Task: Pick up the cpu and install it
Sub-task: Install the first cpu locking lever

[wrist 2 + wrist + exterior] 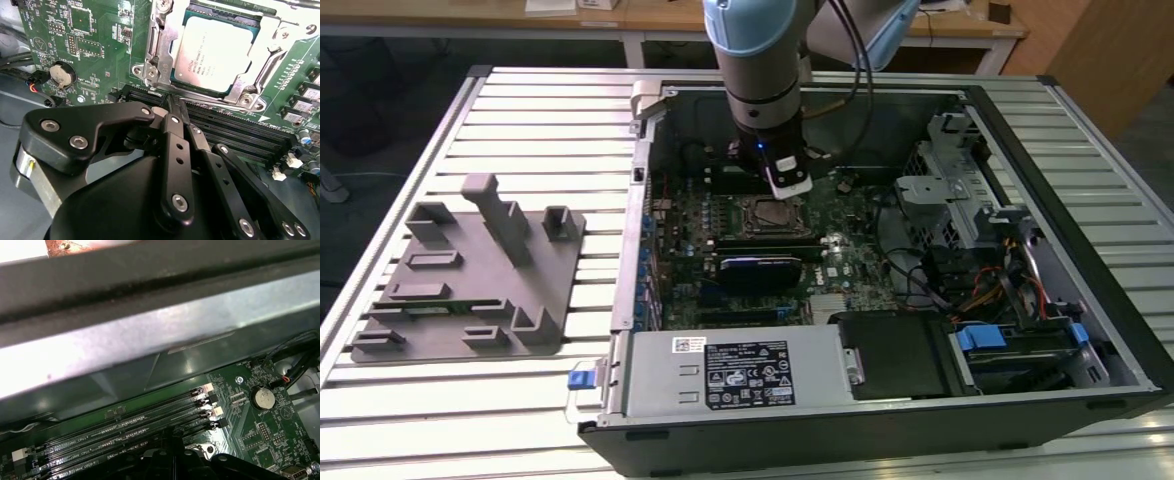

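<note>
The gripper (175, 102) hangs inside the open computer case (1067, 300), its black fingers (176, 150) pressed together to a thin tip with nothing between them, poised just above the memory slots (240, 135) beside the processor socket (160, 55). The second wrist view gives the clearest look at the cpu (215, 50): it lies flat in the socket, its silver top showing inside the metal retention frame (272, 50), so it is seated on the motherboard (80, 30) and apart from the closed tip. A round coin battery (62, 75) sits on the green board off to one side.

In the exterior view the arm (761, 70) comes down from the far side of the table (520, 110), and the socket (767, 212) is a small dark square just on the near side of the gripper (790, 185); the chip itself is too small there to make out. That view also takes in the grey tray (467, 290) of plastic blocks, well apart at the exterior view's left on the slatted table, and the labelled power supply (747, 370) at the near edge of the case.

The first wrist view looks the other way, along the memory slots (125, 427) toward the case wall (160, 340), with the coin battery (263, 399) again visible. The gripper's dark body cuts off the lower part of both wrist views.
</note>
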Controlling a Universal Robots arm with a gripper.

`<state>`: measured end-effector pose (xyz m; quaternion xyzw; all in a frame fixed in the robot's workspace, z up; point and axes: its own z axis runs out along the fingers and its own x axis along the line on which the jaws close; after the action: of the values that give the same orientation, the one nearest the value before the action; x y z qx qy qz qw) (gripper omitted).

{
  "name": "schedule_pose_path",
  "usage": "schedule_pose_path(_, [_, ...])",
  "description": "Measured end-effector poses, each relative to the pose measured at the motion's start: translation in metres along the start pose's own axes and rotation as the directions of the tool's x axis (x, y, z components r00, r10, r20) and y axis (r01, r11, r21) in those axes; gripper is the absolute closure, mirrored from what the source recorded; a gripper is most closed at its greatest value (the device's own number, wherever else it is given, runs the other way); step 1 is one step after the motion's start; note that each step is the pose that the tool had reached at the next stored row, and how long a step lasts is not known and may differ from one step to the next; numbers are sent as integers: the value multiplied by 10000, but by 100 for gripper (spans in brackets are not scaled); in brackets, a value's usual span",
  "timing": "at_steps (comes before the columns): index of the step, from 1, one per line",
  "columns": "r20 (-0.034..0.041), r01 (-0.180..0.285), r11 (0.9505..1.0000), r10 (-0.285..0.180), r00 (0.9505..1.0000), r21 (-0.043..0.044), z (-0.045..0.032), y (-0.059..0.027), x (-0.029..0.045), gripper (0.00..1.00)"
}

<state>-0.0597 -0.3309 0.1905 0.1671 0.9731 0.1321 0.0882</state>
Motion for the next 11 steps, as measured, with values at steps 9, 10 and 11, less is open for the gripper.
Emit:
schedule_pose_path(9, [1,0,10000,0,10000,-1,-59,18,-8,89])
schedule_pose_path(10, [1,1,10000,-1,10000,-4,-59,18,-8,89])
schedule_pose_path(11, [0,-1,10000,1,10000,-8,-60,17,-5,89])
